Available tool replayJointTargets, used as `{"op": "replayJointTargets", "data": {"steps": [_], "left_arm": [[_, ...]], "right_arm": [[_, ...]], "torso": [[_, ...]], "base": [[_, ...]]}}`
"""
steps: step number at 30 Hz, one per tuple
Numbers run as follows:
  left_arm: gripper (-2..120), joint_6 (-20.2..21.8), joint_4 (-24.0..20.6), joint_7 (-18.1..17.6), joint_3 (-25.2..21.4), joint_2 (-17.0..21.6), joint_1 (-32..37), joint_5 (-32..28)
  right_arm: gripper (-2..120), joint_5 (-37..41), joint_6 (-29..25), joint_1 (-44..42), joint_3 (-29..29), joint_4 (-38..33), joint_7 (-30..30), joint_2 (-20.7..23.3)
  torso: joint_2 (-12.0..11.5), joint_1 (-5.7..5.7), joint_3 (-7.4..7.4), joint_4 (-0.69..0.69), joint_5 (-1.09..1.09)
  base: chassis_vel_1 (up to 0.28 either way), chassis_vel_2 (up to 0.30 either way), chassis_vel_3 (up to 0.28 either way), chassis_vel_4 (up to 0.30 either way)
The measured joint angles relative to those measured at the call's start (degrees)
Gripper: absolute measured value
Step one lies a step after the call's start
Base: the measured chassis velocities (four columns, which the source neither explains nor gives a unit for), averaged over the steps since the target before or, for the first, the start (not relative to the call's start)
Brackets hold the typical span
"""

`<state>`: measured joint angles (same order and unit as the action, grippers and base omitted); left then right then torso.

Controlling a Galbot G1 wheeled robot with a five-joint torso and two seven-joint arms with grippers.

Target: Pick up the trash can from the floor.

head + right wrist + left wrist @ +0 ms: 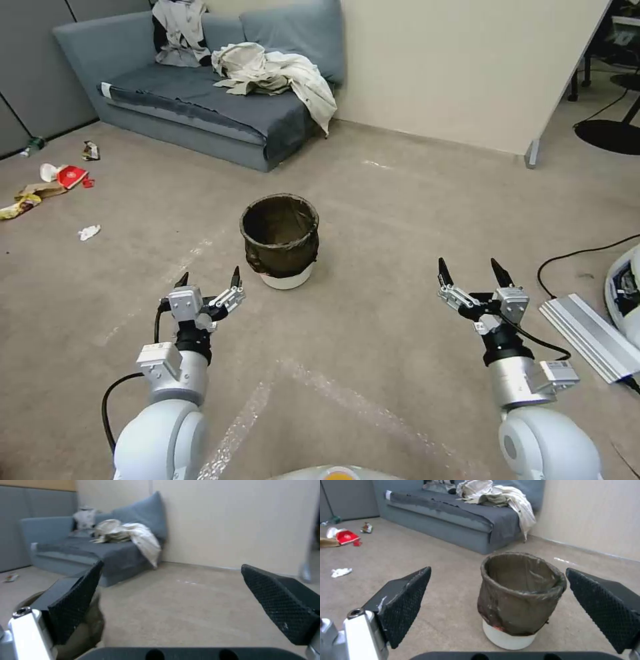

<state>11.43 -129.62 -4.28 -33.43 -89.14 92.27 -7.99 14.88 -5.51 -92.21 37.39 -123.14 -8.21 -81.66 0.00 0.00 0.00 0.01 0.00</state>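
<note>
The trash can (280, 240) is a small round white bin with a dark brown bag folded over its rim, standing upright on the beige floor (373, 220) in front of me. My left gripper (208, 279) hovers open to its near left, a short way off. In the left wrist view the trash can (520, 595) sits ahead between the open fingers (406, 600). My right gripper (472, 269) is open, farther off to the can's near right. The right wrist view catches an edge of the trash can (90, 627) behind one finger.
A blue-grey sofa (200, 100) with crumpled cloths stands at the back left against the wall. Litter (60, 177) lies on the floor at far left. A metal bar (587, 337) and black cable (573, 257) lie at the right. A partition foot (531, 153) stands at back right.
</note>
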Motion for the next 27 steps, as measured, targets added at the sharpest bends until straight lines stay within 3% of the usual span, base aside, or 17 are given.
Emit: {"op": "replayJointTargets", "data": {"steps": [13,27], "left_arm": [[100,-0.6,0.4,0.3,-0.1,-0.2,0.0,1.3],[100,-0.6,1.7,0.3,-0.2,0.0,-1.1,1.1]], "right_arm": [[100,0.5,-1.5,0.7,-0.3,1.4,-1.0,0.0],[100,0.5,-1.3,1.0,-0.5,1.7,-1.0,-0.1]], "torso": [[0.0,-0.01,0.00,-0.01,0.00],[0.0,0.00,0.00,-0.01,0.00]], "base": [[-0.015,0.014,0.010,-0.013],[-0.137,0.138,0.144,-0.136]]}}
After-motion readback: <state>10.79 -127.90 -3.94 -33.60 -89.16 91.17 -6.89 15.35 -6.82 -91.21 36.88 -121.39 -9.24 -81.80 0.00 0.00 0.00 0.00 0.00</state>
